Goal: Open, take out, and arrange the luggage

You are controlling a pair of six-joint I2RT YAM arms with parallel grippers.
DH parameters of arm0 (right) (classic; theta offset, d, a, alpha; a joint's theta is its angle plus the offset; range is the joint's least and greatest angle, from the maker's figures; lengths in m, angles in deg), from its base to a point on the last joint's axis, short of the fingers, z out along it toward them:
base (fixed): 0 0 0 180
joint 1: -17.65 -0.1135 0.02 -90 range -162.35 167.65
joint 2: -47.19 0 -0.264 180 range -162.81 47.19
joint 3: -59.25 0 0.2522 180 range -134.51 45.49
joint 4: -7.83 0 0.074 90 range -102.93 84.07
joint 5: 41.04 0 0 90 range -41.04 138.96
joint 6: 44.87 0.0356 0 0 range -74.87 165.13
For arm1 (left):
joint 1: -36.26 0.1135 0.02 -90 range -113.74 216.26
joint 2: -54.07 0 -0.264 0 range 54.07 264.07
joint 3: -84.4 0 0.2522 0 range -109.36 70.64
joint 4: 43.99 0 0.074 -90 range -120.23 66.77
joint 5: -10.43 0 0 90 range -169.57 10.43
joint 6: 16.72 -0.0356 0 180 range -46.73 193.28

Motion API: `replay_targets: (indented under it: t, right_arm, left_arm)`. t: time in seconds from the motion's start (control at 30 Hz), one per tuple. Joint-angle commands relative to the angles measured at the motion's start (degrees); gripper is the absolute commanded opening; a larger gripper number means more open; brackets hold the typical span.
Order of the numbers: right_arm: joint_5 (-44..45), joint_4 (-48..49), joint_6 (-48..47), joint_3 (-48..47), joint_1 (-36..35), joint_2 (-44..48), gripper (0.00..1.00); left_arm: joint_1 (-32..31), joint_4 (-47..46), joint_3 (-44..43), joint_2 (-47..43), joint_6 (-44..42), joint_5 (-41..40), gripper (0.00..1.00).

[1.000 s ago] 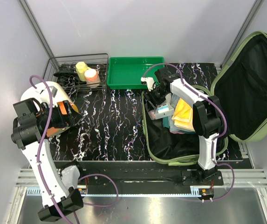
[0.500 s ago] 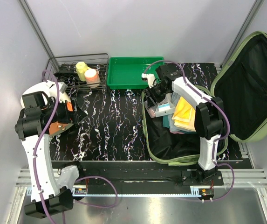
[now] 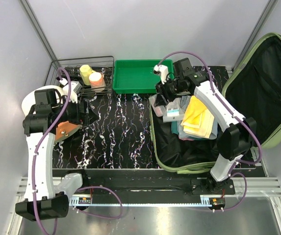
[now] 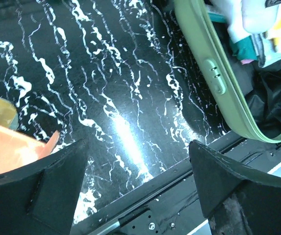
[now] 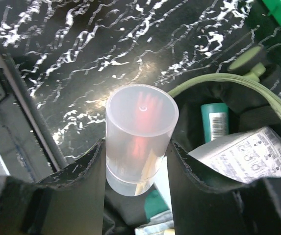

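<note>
The luggage (image 3: 199, 147) lies open at the right, its pale olive lid (image 3: 265, 93) standing back against the wall. Folded yellow cloths (image 3: 199, 117) and small packs lie in its black-lined base. My right gripper (image 3: 164, 97) hangs over the base's far left corner, shut on a translucent round container (image 5: 140, 132) with something red inside; both fingers (image 5: 86, 181) press its sides. My left gripper (image 4: 135, 181) is open above the bare marbled table, left of the luggage rim (image 4: 214, 83), with nothing between its fingers.
A bright green tray (image 3: 138, 76) sits at the back centre and a wire basket (image 3: 81, 78) with a yellow and an orange bottle at the back left. An orange-brown object (image 3: 66, 129) lies beside my left arm. A teal tube (image 5: 215, 122) and a white printed pack (image 5: 248, 152) lie in the luggage.
My right gripper has closed on the translucent container and raised it at the luggage's far left corner. My left arm has swung its wrist rightward over the table.
</note>
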Motion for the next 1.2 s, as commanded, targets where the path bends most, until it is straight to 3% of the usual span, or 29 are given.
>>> replay_targets:
  t: [0.0, 0.1, 0.23, 0.4, 0.63, 1.17]
  right_arm:
    - [-10.0, 2.5, 4.6, -2.3, -0.4, 4.6, 0.15]
    - [-15.3, 9.4, 11.6, -2.0, -0.6, 6.0, 0.15]
    - [-21.2, 23.8, 27.0, -1.0, -2.0, 7.0, 0.15]
    - [-21.8, 39.8, 39.4, 2.9, -6.2, 8.8, 0.16]
    - [-20.4, 48.0, 43.5, 4.3, -11.0, 8.5, 0.16]
    - [-17.5, 54.9, 45.9, 4.8, -15.6, 5.8, 0.16]
  left_arm:
    - [-2.4, -8.6, 3.6, -2.3, 5.3, 7.4, 0.88]
    - [-4.6, -18.2, 8.6, -5.0, 13.5, 12.2, 0.89]
    - [-8.9, -33.7, 12.1, -5.7, 23.2, 12.8, 0.92]
    - [-15.6, -43.2, 12.5, -2.6, 31.6, 10.6, 0.98]
    - [-19.0, -51.2, 13.9, -2.1, 35.9, 12.7, 0.99]
    - [-19.4, -51.5, 14.5, -4.2, 38.0, 13.9, 0.94]
